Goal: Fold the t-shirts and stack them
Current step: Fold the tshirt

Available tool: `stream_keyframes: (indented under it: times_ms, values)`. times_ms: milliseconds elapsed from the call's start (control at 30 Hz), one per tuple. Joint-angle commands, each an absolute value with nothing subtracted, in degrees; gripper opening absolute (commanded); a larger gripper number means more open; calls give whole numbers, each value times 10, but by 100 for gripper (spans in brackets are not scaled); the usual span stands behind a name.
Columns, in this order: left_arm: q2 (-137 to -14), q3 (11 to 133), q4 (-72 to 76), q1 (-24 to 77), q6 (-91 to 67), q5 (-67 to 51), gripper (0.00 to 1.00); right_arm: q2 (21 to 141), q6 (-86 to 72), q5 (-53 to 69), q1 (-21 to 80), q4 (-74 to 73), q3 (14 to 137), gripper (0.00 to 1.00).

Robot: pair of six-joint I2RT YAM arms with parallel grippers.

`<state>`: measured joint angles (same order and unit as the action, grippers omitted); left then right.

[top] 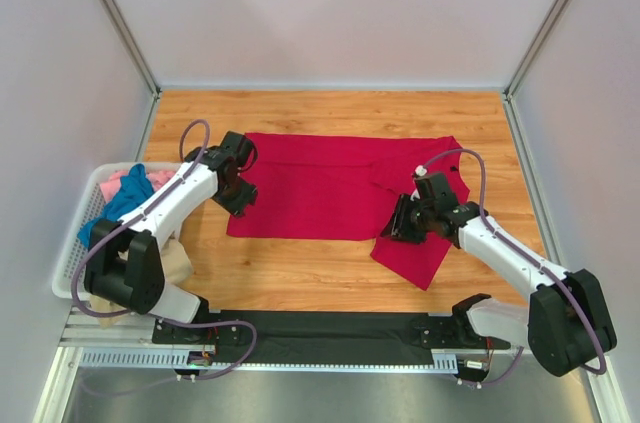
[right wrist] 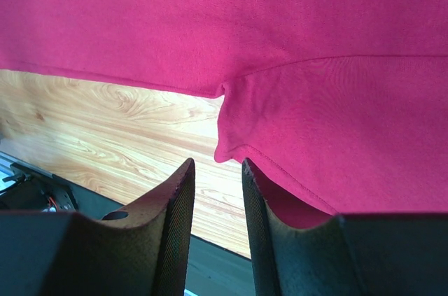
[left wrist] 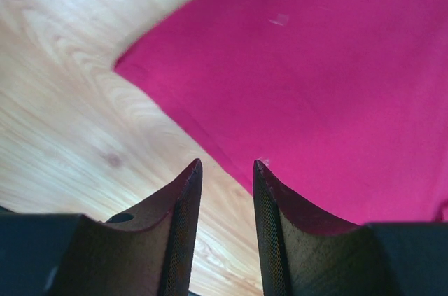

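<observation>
Crimson t-shirt [top: 320, 188] under left end effector [left wrist: 227, 164], right end effector [right wrist: 218, 161]; both ajar

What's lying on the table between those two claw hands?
The red t-shirt, spread between the left gripper and right gripper, seen from the top camera.

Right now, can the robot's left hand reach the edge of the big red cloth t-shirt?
Probably yes. The left hand hangs open right over the edge of the crimson red cloth t-shirt, which is spread on the wooden table, and nothing sits in between.
</observation>
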<state>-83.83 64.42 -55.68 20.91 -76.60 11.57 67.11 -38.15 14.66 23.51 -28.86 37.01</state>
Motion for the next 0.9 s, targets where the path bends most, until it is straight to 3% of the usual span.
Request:
stream_keyframes:
  times_ms: [0,433,567,867]
  values:
    - [-823,586,-544,174,-816,97,43,656,-379,155,238,-282,391,35]
    - [-768,441,-456,139,-886,149,43,677,-359,170,237,-286,403,35]
    - [-752,385,-349,134,-867,149,50,629,-359,130,237,-334,417,35]
    - [-769,383,-330,133,-851,165,56,599,-353,103,238,-374,453,36]
